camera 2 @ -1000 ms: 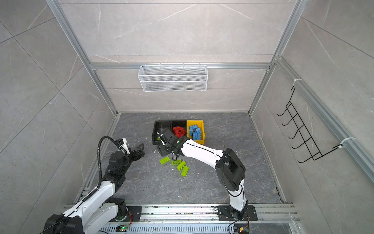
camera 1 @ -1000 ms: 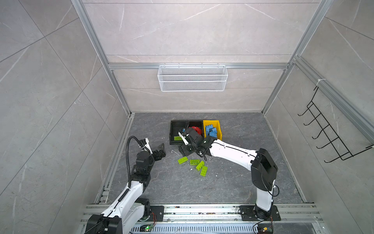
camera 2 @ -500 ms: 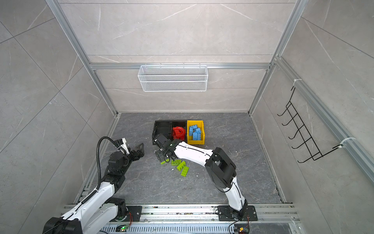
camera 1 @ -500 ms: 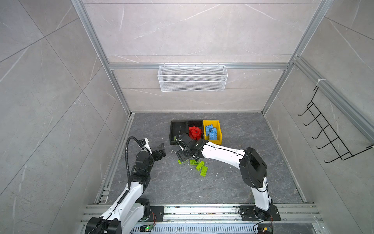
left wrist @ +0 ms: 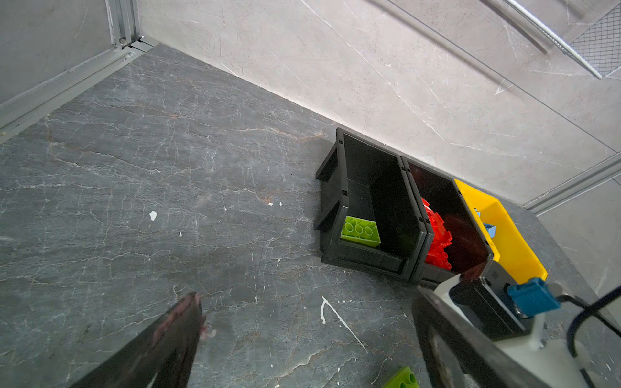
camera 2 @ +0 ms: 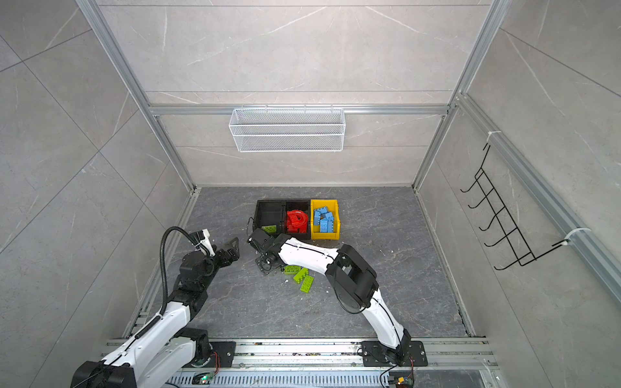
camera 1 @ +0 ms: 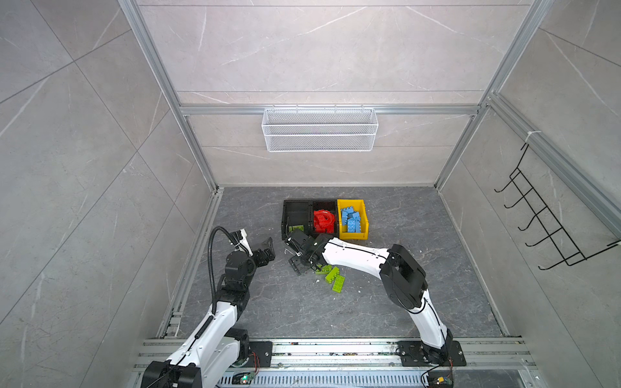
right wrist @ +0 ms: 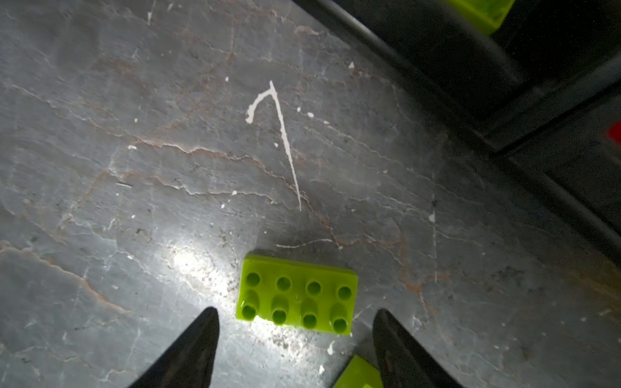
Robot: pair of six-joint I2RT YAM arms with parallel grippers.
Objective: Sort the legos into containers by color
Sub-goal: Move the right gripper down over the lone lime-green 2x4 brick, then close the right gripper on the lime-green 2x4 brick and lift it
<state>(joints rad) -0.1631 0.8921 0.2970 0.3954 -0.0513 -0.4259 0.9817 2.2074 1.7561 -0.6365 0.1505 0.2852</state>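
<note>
Three bins stand in a row touching each other near the back of the table (camera 1: pixel 302 309). The left black bin (camera 1: pixel 285 218) has one green brick (left wrist: pixel 360 231) lying at its front. The middle black bin (camera 1: pixel 324 202) is heaped with red bricks (camera 1: pixel 323 221), and the yellow bin (camera 1: pixel 365 218) on the right holds the blue bricks (camera 1: pixel 351 218).

More green bricks lie loose on the table just in front of the bins. In both top views two of them (camera 1: pixel 335 278) sit side by side, and a third is partly hidden under the right arm. The right gripper (right wrist: pixel 295 315) is down low over one flat green brick (right wrist: pixel 297 295), studs up. Its jaws are spread, one on each side of the brick's near end, and neither seems to touch it, so it grasps nothing. The corner of another green brick (right wrist: pixel 359 373) shows just beside one finger.

The left gripper (camera 1: pixel 268 251) hangs above bare table off to the left, well apart from the bins, with its jaws spread wide and nothing between them
</note>
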